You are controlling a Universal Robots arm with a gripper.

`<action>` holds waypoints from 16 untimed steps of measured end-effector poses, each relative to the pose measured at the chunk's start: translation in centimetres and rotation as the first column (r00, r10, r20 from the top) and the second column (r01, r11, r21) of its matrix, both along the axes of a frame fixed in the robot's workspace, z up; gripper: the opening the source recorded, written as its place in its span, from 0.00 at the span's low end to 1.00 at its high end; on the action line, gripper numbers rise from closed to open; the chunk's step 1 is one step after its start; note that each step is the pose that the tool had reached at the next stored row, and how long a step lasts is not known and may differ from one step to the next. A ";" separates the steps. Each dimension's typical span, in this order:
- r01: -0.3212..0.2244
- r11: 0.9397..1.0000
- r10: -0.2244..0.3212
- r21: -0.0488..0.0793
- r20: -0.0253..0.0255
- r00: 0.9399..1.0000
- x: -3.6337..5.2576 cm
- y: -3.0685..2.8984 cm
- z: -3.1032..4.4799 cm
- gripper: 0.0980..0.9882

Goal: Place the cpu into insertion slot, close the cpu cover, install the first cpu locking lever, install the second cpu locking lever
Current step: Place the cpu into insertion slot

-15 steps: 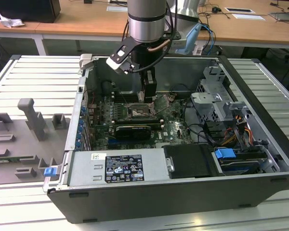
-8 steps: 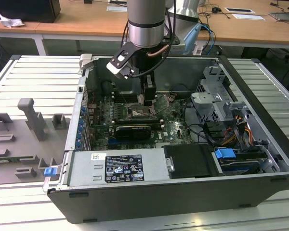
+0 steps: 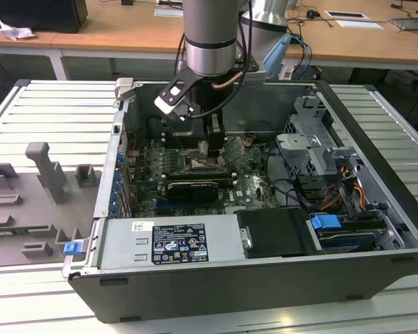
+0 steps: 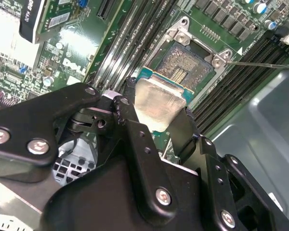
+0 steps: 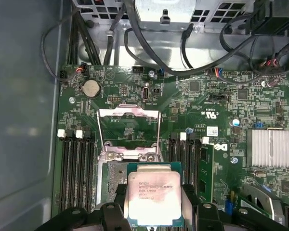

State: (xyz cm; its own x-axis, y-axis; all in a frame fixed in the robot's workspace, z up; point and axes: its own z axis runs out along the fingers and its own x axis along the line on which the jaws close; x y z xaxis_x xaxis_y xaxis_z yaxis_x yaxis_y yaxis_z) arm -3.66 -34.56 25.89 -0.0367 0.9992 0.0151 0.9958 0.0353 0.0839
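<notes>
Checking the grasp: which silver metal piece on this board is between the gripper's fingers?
The cpu, the solid flat square clamped in the gripper. The cpu cover is an open frame flipped back, and the finned heatsink sits apart, both untouched.

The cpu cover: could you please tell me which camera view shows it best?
The first wrist view: the cpu cover is swung open beside the socket, its silver frame visible. In the second wrist view and the exterior view I cannot tell it apart from surrounding metal.

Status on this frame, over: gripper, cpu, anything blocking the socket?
Copy: gripper shut on the cpu. It hangs partly over the open socket, not seated. The cpu cover is flipped open; nothing blocks the socket.
</notes>
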 end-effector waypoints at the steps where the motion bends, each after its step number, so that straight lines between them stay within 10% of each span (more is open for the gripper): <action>1: -0.001 1.000 0.001 0.000 0.000 1.000 -0.07 0.00 -0.15 0.48; 8: -0.005 1.000 0.005 0.000 0.000 1.000 -0.42 0.17 -1.07 0.48; 16: -0.001 0.999 0.001 0.032 0.000 1.000 -0.42 0.38 -1.57 0.48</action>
State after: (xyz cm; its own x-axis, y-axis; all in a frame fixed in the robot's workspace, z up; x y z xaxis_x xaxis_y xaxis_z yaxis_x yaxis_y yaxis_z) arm -4.09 -34.18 24.32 -0.0378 0.9982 0.0474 0.9958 0.0337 0.0850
